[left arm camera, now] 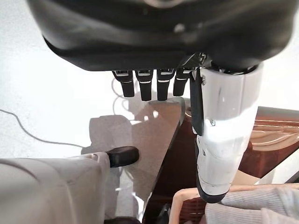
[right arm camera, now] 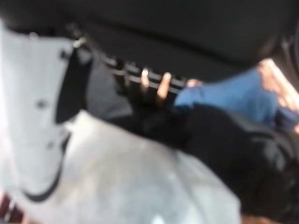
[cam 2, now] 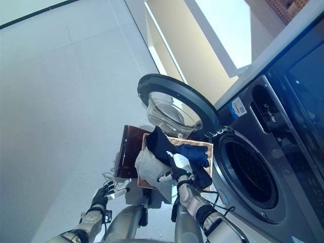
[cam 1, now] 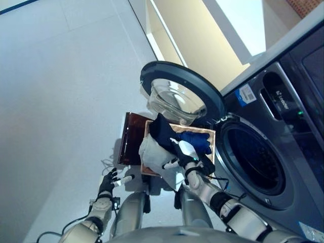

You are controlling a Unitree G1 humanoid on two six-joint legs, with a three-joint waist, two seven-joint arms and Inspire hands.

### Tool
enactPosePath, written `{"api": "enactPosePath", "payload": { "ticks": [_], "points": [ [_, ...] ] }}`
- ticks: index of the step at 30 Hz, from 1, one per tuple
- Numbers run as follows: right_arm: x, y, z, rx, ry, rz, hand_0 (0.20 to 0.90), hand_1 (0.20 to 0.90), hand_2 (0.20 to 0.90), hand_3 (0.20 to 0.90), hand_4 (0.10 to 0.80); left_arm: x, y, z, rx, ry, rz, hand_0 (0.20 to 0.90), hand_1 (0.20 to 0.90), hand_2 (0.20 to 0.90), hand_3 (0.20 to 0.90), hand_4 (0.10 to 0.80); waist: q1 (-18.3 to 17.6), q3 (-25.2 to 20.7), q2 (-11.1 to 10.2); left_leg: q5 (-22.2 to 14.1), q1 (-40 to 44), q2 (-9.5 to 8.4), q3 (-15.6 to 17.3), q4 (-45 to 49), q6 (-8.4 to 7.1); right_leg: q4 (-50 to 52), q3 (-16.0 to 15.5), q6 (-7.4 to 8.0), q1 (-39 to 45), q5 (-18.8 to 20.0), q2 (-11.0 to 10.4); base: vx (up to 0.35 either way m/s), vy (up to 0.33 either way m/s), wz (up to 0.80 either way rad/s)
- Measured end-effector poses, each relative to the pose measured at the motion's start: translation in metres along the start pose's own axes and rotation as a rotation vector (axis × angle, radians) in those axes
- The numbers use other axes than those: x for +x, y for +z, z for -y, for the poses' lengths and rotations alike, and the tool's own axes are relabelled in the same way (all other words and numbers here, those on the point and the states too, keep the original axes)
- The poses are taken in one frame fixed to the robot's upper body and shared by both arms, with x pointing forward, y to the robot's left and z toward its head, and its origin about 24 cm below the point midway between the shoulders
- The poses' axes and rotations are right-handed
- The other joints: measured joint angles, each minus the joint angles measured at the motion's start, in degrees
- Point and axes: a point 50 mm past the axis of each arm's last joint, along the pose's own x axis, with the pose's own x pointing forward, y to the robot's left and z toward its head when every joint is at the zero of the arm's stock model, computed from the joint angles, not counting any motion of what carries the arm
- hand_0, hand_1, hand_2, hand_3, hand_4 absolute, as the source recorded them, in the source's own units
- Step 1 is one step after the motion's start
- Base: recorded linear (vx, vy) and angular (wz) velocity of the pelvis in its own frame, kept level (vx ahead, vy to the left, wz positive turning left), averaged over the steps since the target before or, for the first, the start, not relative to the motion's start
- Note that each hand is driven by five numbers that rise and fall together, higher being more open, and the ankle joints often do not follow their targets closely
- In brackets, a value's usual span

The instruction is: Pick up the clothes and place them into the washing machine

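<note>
Basket: right robot hand [cam 1: 183, 153] on clothes [cam 1: 163, 132]

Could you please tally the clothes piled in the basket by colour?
Dark navy garment: 1
Bright blue garment: 1
Pale grey-white garment: 1
Total: 3 that can be told apart in the basket; more may lie hidden underneath.
</note>
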Motion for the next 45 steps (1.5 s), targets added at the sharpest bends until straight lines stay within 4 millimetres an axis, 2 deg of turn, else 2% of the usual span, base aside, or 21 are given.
{"api": "enactPosePath", "payload": {
  "ticks": [19, 31, 39, 45],
  "points": [
    [0.002, -0.006, 0.012, 0.022, -0.1, -0.029, 0.9, 0.9, 0.9, 0.9, 0.8, 0.001, 0.005, -0.001, -0.005, 0.025, 0.025, 0.9, 0.9, 0.9, 0.9, 0.8, 0.0, 1.0, -0.5, 0.1, 0.0, 0.03, 0.0, -1.4, -0.1, -1.9, -0.1, 0.17, 0.2, 0.1, 0.2, 0.024, -0.003, 0.01],
    [0.016, -0.002, 0.032, -0.042, -0.174, -0.032, 0.9, 0.9, 0.9, 0.9, 0.8, 0.002, 0.011, 0.001, -0.008, 0.03, 0.045, 0.9, 0.9, 0.9, 0.9, 0.8, 0.5, 2.8, 0.7, 0.1, -1.3, 0.01, -0.1, -1.4, -0.12, -1.9, -0.2, 0.19, -1.0, 0.2, 0.2, -0.002, 0.0, 0.02],
    [0.023, -0.022, 0.055, -0.19, -0.23, -0.134, 0.9, 0.9, 0.9, 0.9, 0.8, 0.004, 0.016, 0.003, -0.011, 0.028, 0.058, 0.9, 0.9, 0.9, 0.9, 0.8, 0.6, 2.9, 0.8, 0.2, -2.1, -0.04, -0.1, -1.3, -0.17, -1.9, -0.2, 0.19, -1.8, 0.1, 0.1, -0.003, -0.002, -0.01],
    [0.022, -0.035, 0.063, -0.252, -0.232, -0.175, 0.9, 0.9, 0.9, 0.9, 0.8, 0.005, 0.02, 0.004, -0.002, 0.022, 0.07, 0.9, 0.9, 0.9, 0.9, 0.8, 0.6, 2.9, 0.9, 0.2, -2.1, -0.04, -0.1, -1.1, -0.19, -1.9, -0.1, 0.19, -1.8, 0.1, 0.2, -0.005, -0.003, -0.02]
  ]
}}
